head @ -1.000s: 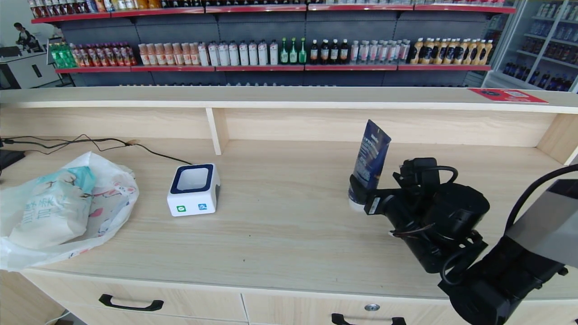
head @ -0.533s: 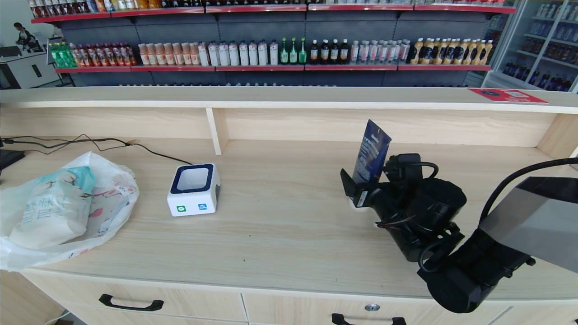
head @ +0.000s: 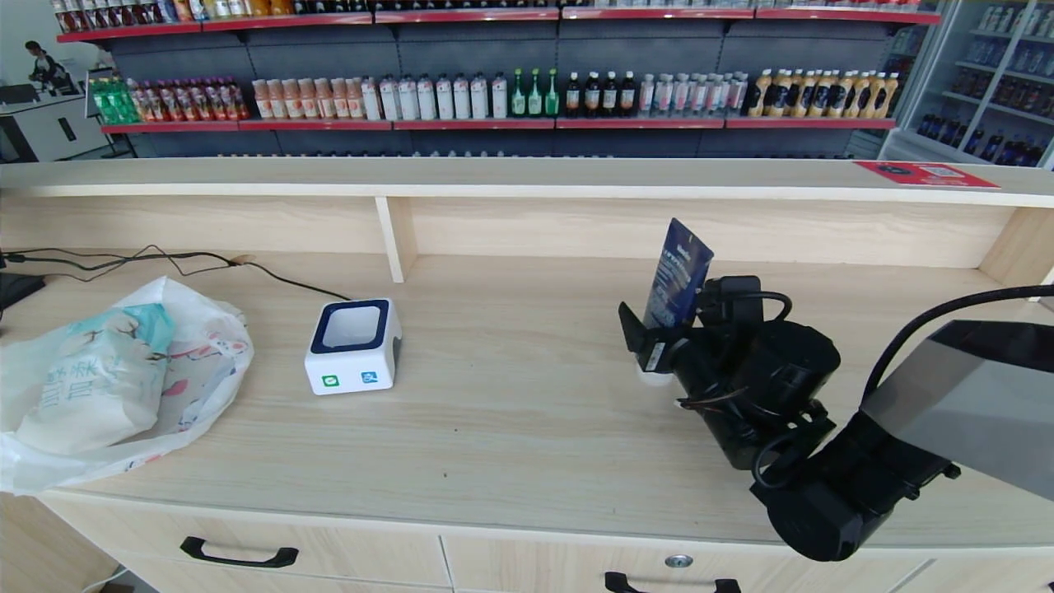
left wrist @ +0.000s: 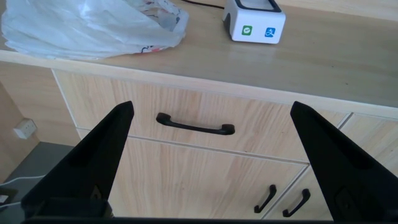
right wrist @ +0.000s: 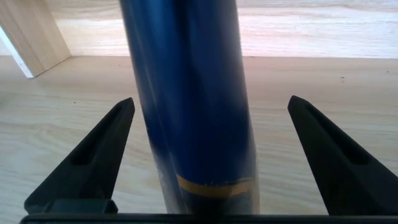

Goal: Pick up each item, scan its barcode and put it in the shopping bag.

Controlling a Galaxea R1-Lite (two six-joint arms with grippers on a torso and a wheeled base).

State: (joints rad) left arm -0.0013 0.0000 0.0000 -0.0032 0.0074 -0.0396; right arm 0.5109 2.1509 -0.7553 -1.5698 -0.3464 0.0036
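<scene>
Standing upright on its cap, a dark blue tube (head: 677, 276) sits between the wide-spread jaws of the right gripper (right wrist: 209, 106), with neither jaw visibly touching it. The left gripper (left wrist: 211, 106), jaws also spread, hangs facing a drawer handle (left wrist: 194, 125). The scanner (head: 353, 346) and the shopping bag (head: 123, 379) lie beyond its fingertips.

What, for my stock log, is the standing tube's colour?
Dark blue tube, gold band; clearest in right wrist view.
</scene>
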